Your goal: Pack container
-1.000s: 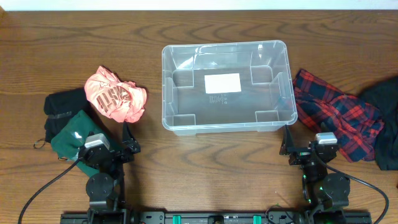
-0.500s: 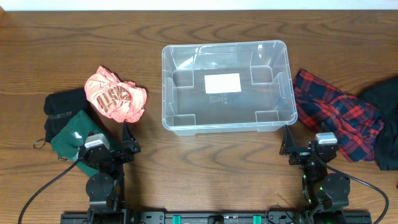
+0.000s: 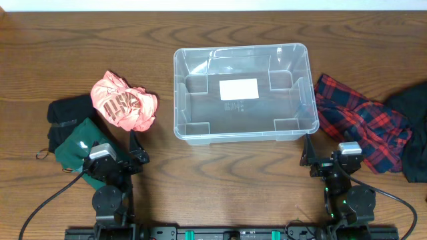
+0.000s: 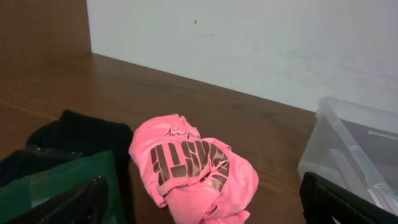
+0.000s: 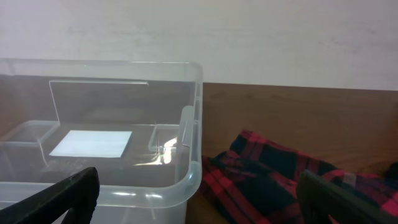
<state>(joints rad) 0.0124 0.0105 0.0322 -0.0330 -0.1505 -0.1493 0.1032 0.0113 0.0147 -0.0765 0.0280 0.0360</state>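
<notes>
Clear, glossy plastic container [image 3: 177,100] with paper-like white label [image 3: 239,89]. Smooth, grained wooden table [image 3: 220,173]. Soft crumpled cloth: pink T-shirt [image 3: 123,101], red plaid shirt [image 3: 357,120], perhaps flannel.

Brown wood-grain table [image 3: 220,180]. Clear plastic bin [image 3: 240,137] sits ahead of both grippers, btwn them. Crumpled pink shirt [image 3: 123,101] lies just ahead of left gripper [image 3: 137,148], w/ green cloth [image 3: 75,143] & black cloth [image 3: 67,110] to its left. Red plaid cloth [image 3: 360,123] lies ahead-right of right gripper [image 3: 308,152], w/ a dark cloth [image 3: 413,133] further right.
</notes>
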